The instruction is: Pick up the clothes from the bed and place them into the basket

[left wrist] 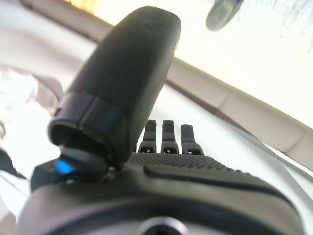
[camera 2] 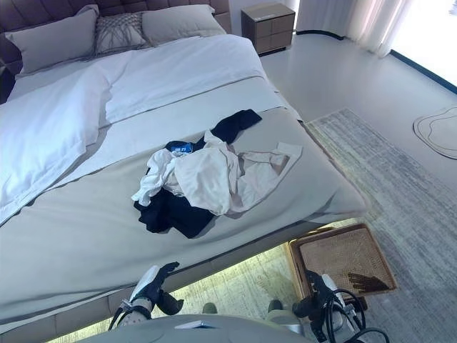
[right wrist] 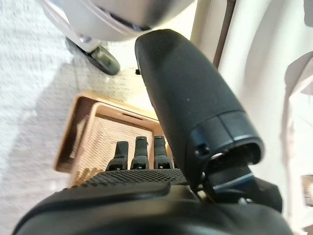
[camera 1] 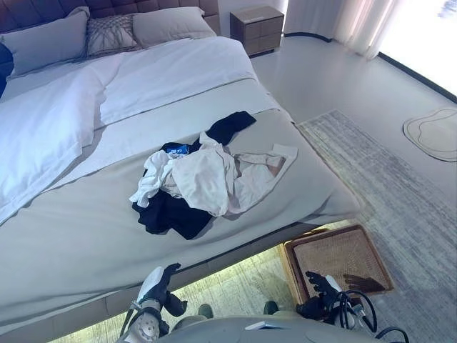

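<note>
Left hand point(camera 1: 158, 284) low at the near edge of the bed, dark fingers and thumb with a white-covered back, held loose and empty; its wrist view shows fingers point(left wrist: 164, 138) straight out past the thumb, nothing between them. Right hand point(camera 1: 319, 291) low on the other side, just above the near rim of the shallow tan woven basket point(camera 1: 341, 259); fingers point(right wrist: 139, 152) relaxed, empty, basket mesh visible beyond them. Basket sits on the pale grey patterned rug point(camera 1: 400, 193) at the foot corner of the bed, touching nothing on the mattress. Clothes lie in one heap on the grey bedspread point(camera 1: 71, 236), near the middle of the bed's lower half: crumpled white shirt point(camera 1: 207, 179) on top, dark navy garment point(camera 1: 171, 214) spread beneath and trailing toward the pillows, a small blue patch point(camera 1: 177, 149) showing at the heap's far side. Both hands well apart from the heap. White duvet point(camera 1: 50, 121) folded back over the upper bed; grey pillows point(camera 1: 43, 39) against the headboard. Brown bedside cabinet point(camera 1: 258, 28) stands beyond the bed's far corner.
</note>
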Controlling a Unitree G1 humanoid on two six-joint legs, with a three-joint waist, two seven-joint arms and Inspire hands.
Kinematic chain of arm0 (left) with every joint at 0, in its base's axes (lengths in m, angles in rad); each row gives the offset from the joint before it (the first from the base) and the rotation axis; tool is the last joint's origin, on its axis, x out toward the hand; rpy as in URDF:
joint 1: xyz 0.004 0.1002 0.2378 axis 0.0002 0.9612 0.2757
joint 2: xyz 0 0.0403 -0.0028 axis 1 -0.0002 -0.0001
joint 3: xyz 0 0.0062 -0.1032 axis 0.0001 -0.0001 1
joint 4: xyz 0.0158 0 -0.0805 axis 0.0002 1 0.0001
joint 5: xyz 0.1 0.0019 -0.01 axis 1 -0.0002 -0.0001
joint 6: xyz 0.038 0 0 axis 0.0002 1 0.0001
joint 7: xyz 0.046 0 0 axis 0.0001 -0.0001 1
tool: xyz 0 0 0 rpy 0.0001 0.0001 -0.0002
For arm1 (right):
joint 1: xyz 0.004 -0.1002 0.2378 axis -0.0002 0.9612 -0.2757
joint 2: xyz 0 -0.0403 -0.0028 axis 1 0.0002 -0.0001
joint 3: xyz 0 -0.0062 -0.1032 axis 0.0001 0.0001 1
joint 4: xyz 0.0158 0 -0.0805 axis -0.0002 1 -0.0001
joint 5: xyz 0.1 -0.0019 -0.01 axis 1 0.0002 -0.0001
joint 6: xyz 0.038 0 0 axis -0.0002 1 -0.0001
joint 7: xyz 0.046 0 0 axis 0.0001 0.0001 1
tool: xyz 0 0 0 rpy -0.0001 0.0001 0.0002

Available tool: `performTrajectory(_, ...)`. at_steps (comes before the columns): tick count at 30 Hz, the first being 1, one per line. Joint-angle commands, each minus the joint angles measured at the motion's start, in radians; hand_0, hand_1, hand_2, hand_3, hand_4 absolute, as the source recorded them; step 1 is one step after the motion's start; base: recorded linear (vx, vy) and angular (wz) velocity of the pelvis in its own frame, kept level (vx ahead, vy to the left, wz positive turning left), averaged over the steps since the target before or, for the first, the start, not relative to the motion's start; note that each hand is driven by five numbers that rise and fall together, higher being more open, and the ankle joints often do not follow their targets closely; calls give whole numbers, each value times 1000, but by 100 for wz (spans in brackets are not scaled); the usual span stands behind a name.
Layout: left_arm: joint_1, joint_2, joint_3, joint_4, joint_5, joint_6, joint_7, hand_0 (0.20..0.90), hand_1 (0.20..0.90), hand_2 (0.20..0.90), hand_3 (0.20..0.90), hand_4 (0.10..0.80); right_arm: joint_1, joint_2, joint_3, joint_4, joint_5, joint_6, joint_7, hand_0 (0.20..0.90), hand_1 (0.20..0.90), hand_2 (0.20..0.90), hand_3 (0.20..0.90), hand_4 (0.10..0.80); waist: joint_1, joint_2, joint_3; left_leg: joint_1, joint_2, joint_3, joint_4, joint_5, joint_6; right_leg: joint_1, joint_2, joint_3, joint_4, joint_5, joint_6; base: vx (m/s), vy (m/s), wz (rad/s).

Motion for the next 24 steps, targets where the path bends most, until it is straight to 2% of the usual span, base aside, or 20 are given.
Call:
performTrajectory(1, -70, 104, 67, -63, 28, -41, 138, 900, 900, 900, 900, 800, -100, -66, 43, -139, -38, -72, -103, 900, 900, 900, 900, 800, 27, -43, 7, -27, -50, -15, 92, -123, 19, -23, 14, 3, 117, -94, 6, -3, -27, 19)
performTrajectory(3, -75, 140, 83, -140, 26, -21, 172, 900, 900, 900, 900, 800, -122, -112, 49, -241, -59, -51, -158, 900, 900, 900, 900, 800, 40, -41, 9, -36, -51, -25, 100, -122, 17, -26, 10, -4, 121, -97, 3, -9, -21, 10)
performTrajectory(9, -89, 180, 122, -245, 3, 4, 208, 900, 900, 900, 900, 800, -192, -198, 66, -421, -116, -7, -222, 900, 900, 900, 900, 800, 69, -41, 20, -59, -56, -46, 131, -126, 14, -35, 3, -22, 153, -113, -11, 6, -2, 13)
performTrajectory(14, -131, 211, 140, -371, -66, 5, 172, 900, 900, 900, 900, 800, -315, -279, 78, -601, -80, 83, -228, 900, 900, 900, 900, 800, 108, -46, 67, -148, -59, -90, 233, -136, 8, -119, -9, -51, 301, -164, -37, -29, -10, 25)
performTrajectory(19, -179, 231, 111, -455, -139, -22, 133, 900, 900, 900, 900, 800, -530, -332, 111, -595, -34, 171, -217, 900, 900, 900, 900, 800, 153, -46, 147, -266, -63, -118, 353, -150, -2, -214, -36, -82, 415, -191, -66, -132, 3, 30)
performTrajectory(21, -167, 240, 91, -507, -162, -37, 110, 900, 900, 900, 900, 800, -621, -348, 128, -589, -18, 214, -220, 900, 900, 900, 900, 800, 178, -37, 185, -329, -66, -113, 436, -173, -1, -269, -59, -102, 505, -214, -86, -69, 70, 17)
performTrajectory(24, -133, 250, 66, -534, -144, -54, 94, 900, 900, 900, 900, 800, -701, -372, 135, -566, 10, 227, -194, 900, 900, 900, 900, 800, 210, -16, 223, -402, -78, -116, 520, -191, 7, -341, -80, -119, 632, -247, -105, -4, 84, 33)
